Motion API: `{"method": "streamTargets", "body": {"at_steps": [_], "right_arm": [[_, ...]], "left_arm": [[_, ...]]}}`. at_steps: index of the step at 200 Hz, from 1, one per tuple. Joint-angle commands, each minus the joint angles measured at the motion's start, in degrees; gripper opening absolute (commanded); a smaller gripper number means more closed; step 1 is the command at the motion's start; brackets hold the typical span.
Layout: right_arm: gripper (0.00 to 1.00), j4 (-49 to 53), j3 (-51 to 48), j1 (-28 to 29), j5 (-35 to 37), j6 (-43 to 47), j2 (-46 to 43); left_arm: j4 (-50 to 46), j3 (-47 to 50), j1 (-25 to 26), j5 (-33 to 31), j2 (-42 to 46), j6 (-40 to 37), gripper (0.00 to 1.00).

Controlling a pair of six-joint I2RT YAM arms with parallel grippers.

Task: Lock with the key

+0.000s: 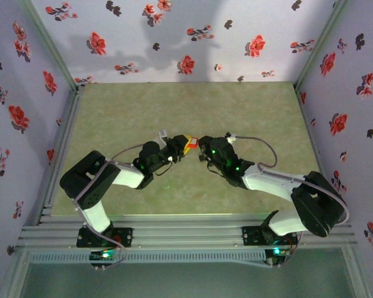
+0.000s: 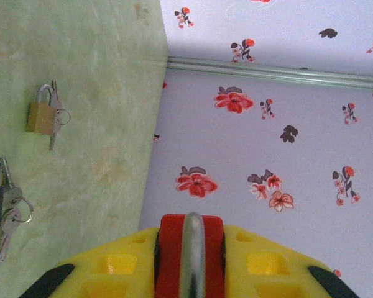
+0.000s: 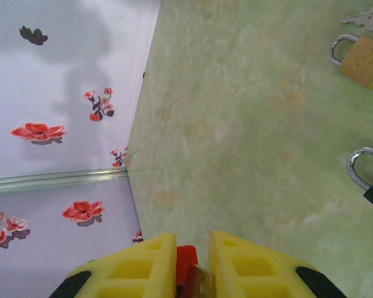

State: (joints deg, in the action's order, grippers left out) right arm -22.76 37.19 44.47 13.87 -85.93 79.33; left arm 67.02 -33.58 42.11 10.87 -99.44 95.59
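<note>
The red padlock [image 2: 171, 251] is gripped aloft over the desk [image 1: 143, 112] by the closed left fingers [image 2: 261, 261], evidently steadied for turning; what appears to be its key [image 3: 200, 284] is between the still-open right fingers [image 3: 143, 264].

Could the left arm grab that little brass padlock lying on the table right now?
Probably not yet. Its end effector is shut on the red padlock, so it is occupied. The brass padlock itself lies on the table, with the arms over it.
</note>
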Motion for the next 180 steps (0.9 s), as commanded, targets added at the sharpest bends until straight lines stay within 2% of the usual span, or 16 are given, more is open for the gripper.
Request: {"method": "streamTargets", "body": {"at_steps": [1,80,180], "right_arm": [[0.2,-6.4,-1.0,-0.4,-1.5,1.5,1.0],[0.19,-14.5,-2.2,-0.4,-2.6,2.5,3.3],[0.15,-18.9,-3.5,-0.2,-1.9,2.4,5.4]], "left_arm": [[3.0,0.9,1.0,-0.6,-0.6,1.6,0.0],[3.6,1.5,2.6,-3.8,1.2,5.7,0.0],[4.0,2.1,3.9,-7.9,2.1,7.9,0.0]]}}
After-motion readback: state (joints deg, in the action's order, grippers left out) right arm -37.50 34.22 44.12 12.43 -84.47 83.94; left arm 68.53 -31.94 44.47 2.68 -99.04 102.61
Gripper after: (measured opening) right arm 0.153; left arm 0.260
